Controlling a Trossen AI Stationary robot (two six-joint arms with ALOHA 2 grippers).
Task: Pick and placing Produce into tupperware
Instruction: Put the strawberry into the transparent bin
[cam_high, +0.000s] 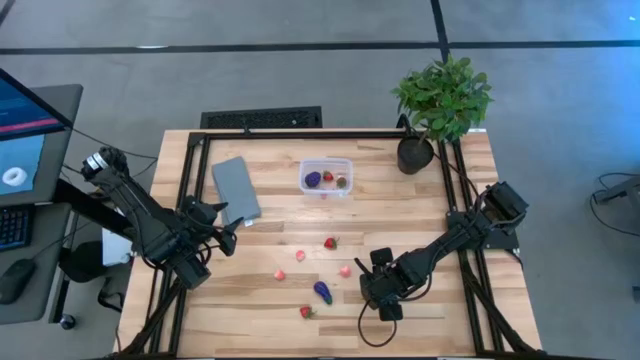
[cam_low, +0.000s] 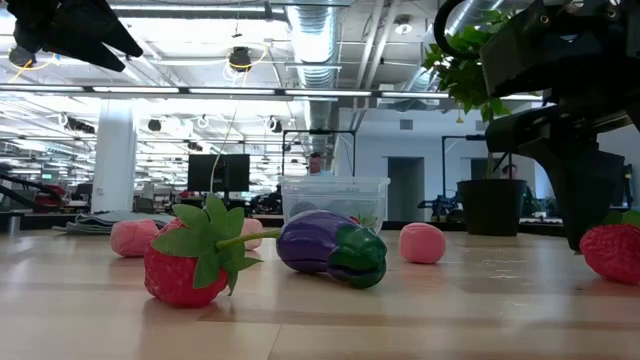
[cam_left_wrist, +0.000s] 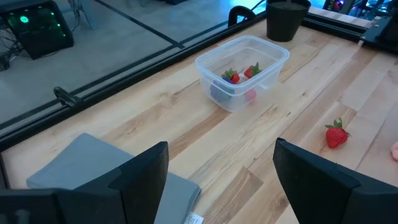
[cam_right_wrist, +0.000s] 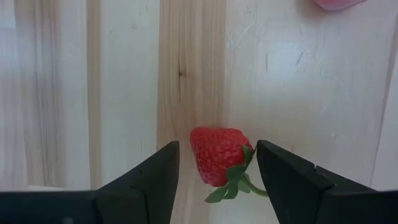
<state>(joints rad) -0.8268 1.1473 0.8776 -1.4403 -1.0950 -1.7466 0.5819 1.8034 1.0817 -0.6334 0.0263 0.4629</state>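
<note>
Currently right gripper (cam_right_wrist: 217, 171), lower right of centre in the high view, stands open astride a strawberry (cam_right_wrist: 217, 155), fingers not touching; left gripper (cam_left_wrist: 221, 174) open, empty.

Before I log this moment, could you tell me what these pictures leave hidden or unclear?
- Tupperware contents: too small in the high view; in the left wrist view the clear wall blurs the lower pieces, so no exact count.
- Right gripper: the strawberry sits between its open fingers; contact cannot be told.
- Strawberry at the low view's right edge: cut off by the frame.
- Grey folded cloth: partly hidden behind the left gripper's fingers.
</note>
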